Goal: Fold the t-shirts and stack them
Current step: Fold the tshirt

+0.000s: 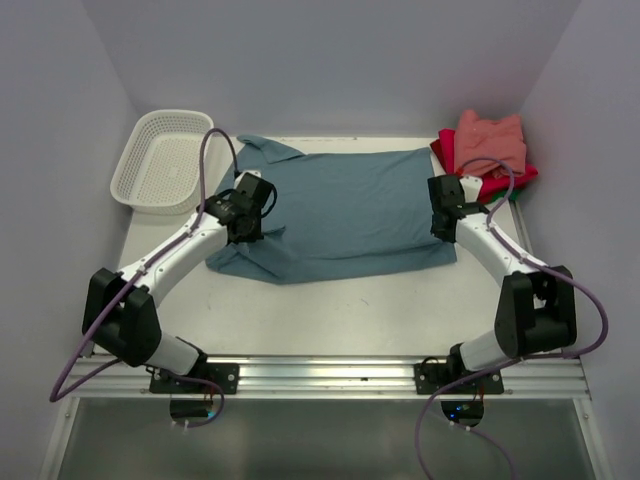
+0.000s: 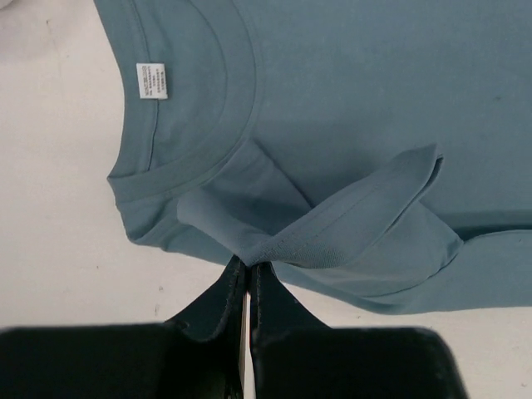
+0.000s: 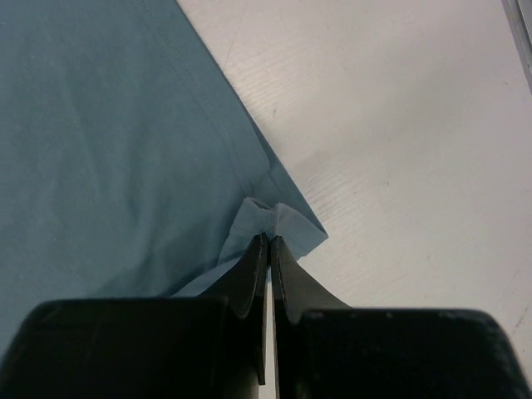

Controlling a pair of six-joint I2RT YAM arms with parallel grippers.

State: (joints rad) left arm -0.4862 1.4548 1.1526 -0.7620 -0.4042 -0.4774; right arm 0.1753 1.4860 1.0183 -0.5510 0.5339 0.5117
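Your left jaws are clamped on a puckered fold of the teal t-shirt [image 1: 350, 210] beside its collar [image 2: 208, 158]. The shirt lies flat on the table [image 1: 330, 310], long axis running straight across from one arm to the other. Your right jaws pinch the hem edge [image 3: 278, 220] at the opposite end, so each arm holds its nearer end; the folded stack [image 1: 488, 150] sits just beyond the right one.
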